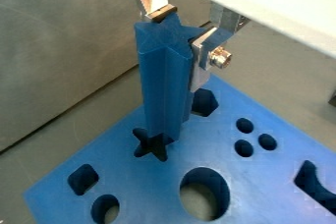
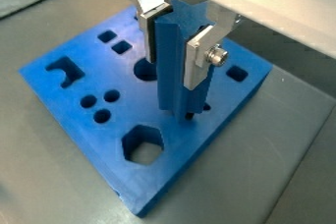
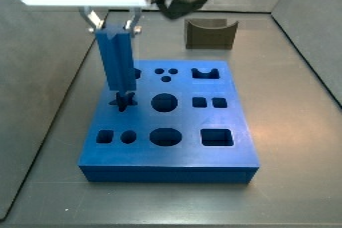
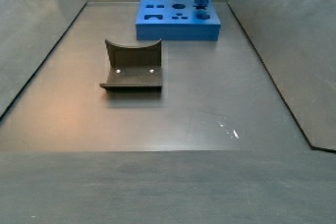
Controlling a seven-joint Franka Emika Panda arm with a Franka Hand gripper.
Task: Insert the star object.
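Side view: blue board (image 3: 201,157) on grey floor, olive curved block (image 3: 210,34) behind it. Star object (image 3: 116,67) stands upright, foot just above board's star hole. Gripper (image 3: 114,24) clamps its top, fingers (image 2: 202,56) closed on ridged sides.

Bright, even light from above. Small white glare spot on the grey floor (image 4: 227,128). Soft shadow beside the blue board (image 3: 171,132). Close gripper (image 1: 182,29) a bit blurry.
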